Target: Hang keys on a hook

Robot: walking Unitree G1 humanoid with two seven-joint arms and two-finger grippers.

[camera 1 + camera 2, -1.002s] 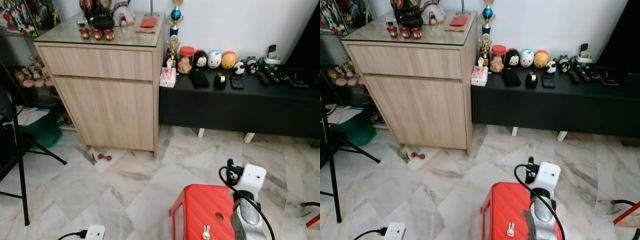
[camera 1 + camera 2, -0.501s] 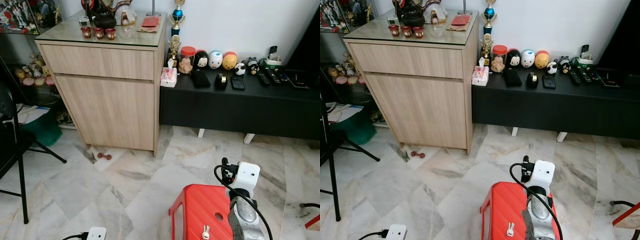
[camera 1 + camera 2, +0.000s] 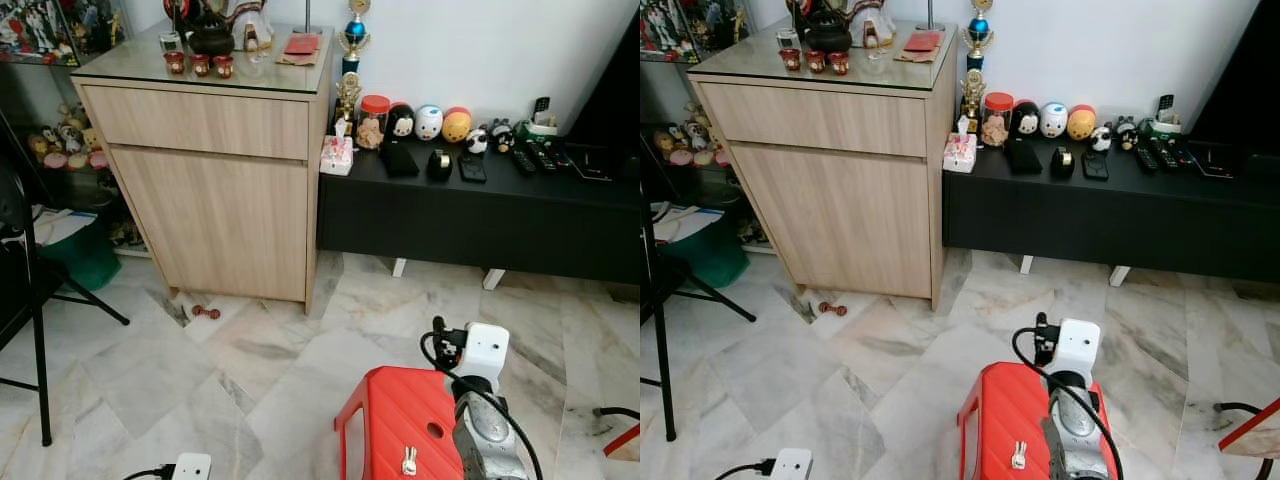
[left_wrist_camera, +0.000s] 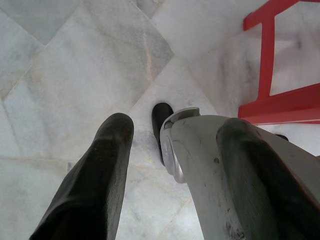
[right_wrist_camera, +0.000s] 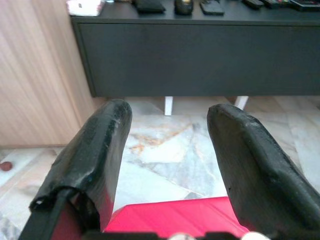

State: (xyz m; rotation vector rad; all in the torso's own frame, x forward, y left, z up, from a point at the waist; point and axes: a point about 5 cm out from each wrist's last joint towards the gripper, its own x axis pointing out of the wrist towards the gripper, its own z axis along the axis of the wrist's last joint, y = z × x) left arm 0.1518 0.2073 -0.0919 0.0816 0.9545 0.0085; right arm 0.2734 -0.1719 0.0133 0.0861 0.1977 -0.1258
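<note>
Right claw [image 5: 167, 150] spread wide, empty, above red stool [image 3: 395, 420]

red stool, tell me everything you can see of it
The red stool looks like moulded plastic, with a ribbed square top, a round hole near its middle and thin legs. It stands upright on the marble floor. A small pale keychain lies on its top. The right gripper hangs open above its edge.
</note>
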